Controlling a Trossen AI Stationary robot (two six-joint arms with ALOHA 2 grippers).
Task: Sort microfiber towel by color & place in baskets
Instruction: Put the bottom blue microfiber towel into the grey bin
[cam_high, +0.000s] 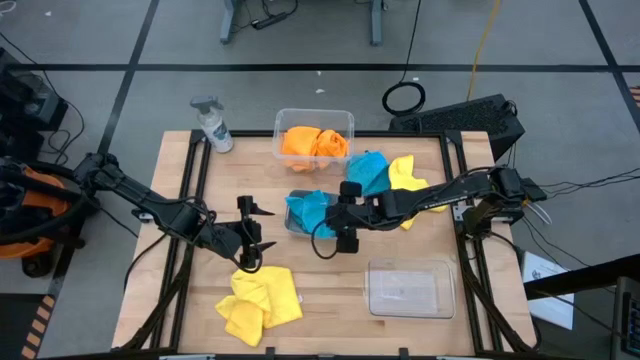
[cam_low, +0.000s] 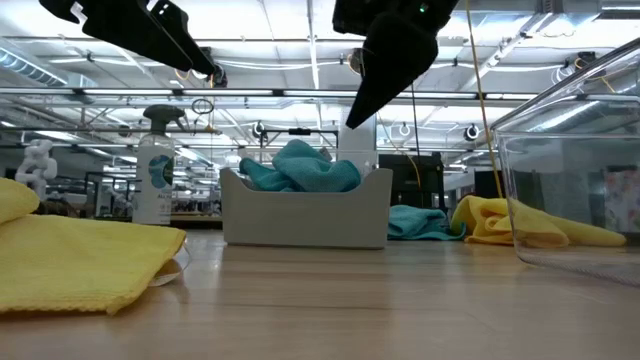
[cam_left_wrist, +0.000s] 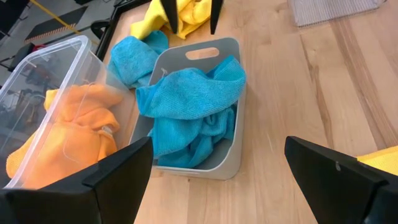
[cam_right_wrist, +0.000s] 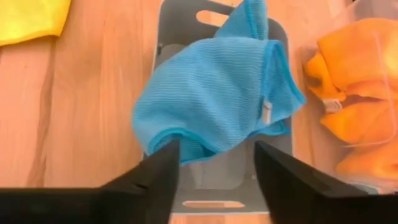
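Note:
A small grey basket mid-table holds a rumpled turquoise towel. My right gripper hovers half open and closing above it, raised well clear in the low view. A clear tub at the far edge holds orange towels. A second turquoise towel and a yellow towel lie on the table under the right arm. Another yellow towel lies by the near edge. My left gripper hangs open just left of the grey basket, above the near yellow towel's far side.
A larger clear tub stands near the right near corner with nothing in it. A grey-white spray bottle stands at the far left corner. Black frame rails run along both sides of the table. Bare wood shows between the grey basket and the near edge.

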